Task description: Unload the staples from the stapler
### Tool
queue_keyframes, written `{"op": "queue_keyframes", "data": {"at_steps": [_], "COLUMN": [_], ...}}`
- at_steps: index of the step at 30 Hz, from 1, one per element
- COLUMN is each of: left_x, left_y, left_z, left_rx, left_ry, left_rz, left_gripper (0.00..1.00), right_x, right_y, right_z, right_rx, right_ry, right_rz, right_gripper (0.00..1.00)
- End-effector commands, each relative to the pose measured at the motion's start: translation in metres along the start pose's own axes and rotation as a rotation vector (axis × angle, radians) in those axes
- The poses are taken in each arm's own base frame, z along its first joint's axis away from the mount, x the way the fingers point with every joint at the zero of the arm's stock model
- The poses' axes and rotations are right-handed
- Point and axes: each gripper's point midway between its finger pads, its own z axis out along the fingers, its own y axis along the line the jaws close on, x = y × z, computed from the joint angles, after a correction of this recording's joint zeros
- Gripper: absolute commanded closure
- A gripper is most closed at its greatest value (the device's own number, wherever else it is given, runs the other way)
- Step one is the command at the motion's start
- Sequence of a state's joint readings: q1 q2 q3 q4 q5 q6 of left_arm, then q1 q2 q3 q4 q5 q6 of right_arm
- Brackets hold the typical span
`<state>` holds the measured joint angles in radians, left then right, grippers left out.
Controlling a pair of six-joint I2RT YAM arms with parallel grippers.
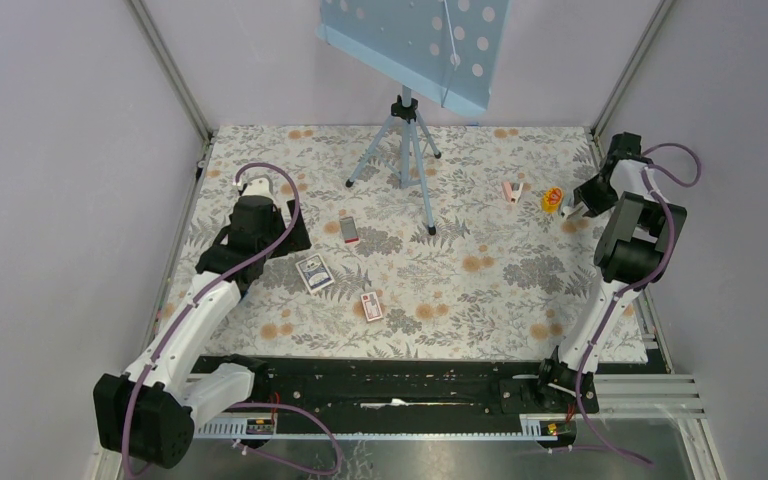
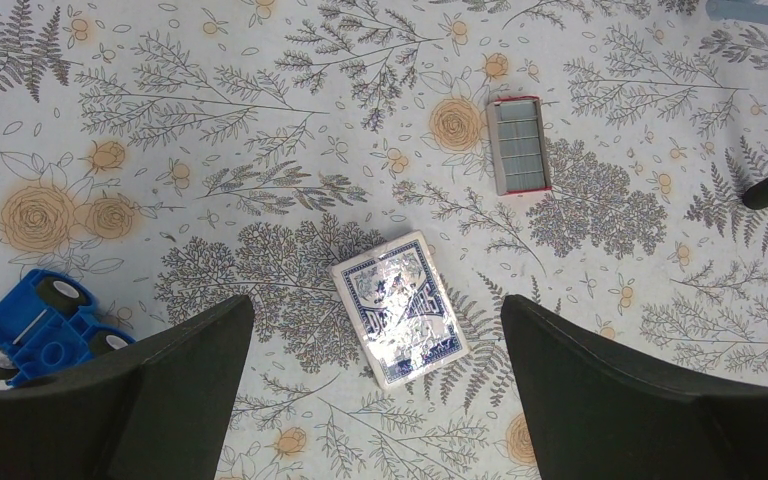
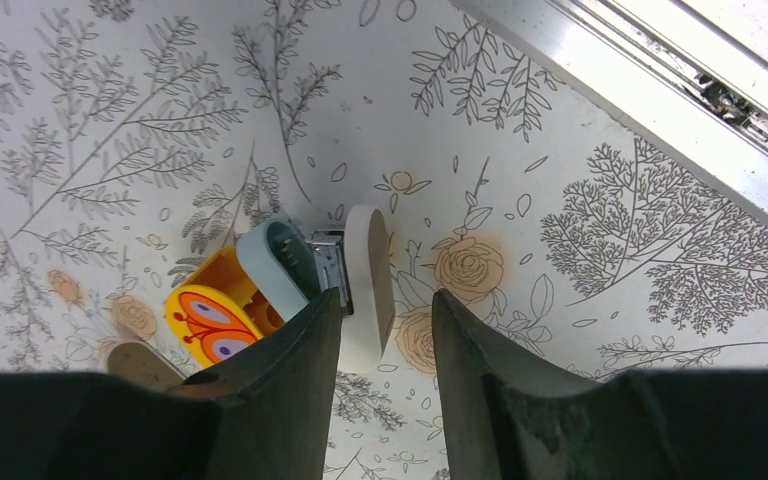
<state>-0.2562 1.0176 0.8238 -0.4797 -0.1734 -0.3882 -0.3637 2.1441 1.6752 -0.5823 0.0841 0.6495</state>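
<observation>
**Desk** (image 1: 480, 300): flowered cloth, filling the middle of the overhead view.

1. Small red-and-white box (image 1: 371, 305), lower centre, lying flat.
2. Deck of cards (image 1: 313, 273), blue-backed, just up and left of that box. In the left wrist view it lies under the gap between the left fingers.
3. Left fingers (image 2: 160, 380), left of centre overhead. Spread wide, released, grasping nothing.
4. Blue toy car (image 2: 40, 325), lower left of the left wrist view.
5. Second red-edged box (image 1: 350, 231), centre, with rows of grey strips showing inside.
6. Right fingers (image 3: 290, 380), right side overhead. Half parted, clamped on nothing.
7. Yellow-orange round toy (image 1: 553, 198) with a butterfly print, just left of the right fingers.
8. Stapler (image 1: 511, 191), pale blue and white, on the desk right of centre, near the yellow toy on its right. The right wrist view shows it past the fingertips, its grey metal inner part showing. The staples cannot be made out.
9. Tripod (image 1: 405, 140), upper centre.
10. Pale blue perforated board (image 1: 415, 40), top centre.
</observation>
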Motion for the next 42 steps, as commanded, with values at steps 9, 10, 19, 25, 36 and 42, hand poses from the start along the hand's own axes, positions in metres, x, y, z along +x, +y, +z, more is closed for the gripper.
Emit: {"op": "queue_keyframes", "data": {"at_steps": [9,10,19,25,36,42], "left_x": [-0.012,-0.012,-0.012,-0.012,-0.013,-0.018], "left_y": [-0.001,0.000,0.000,0.000,0.000,-0.003], "left_z": [0.000,0.000,0.000,0.000,0.000,-0.006], "left_rx": [-0.007,-0.009,-0.011,-0.012,-0.013,0.007], "left_ry": [-0.040,-0.041,-0.041,-0.039,-0.043,-0.068], "left_rz": [0.015,0.015,0.015,0.015,0.014,0.005], "left_gripper": [0.01,0.01,0.01,0.01,0.01,0.01], "right_x": [-0.023,-0.021,-0.004,-0.007,-0.019,-0.012], "right_y": [0.013,0.012,0.011,0.010,0.019,0.009], "right_z": [-0.003,0.001,0.023,0.013,-0.050,-0.098], "right_rx": [-0.021,-0.016,-0.014,-0.027,-0.146,-0.212], "right_ry": [-0.029,-0.021,0.049,0.024,-0.081,-0.168], "right_rz": [0.013,0.010,-0.010,-0.012,-0.017,-0.013], "right_gripper": [0.53,0.53,0.54,0.70,0.93,1.00]}}
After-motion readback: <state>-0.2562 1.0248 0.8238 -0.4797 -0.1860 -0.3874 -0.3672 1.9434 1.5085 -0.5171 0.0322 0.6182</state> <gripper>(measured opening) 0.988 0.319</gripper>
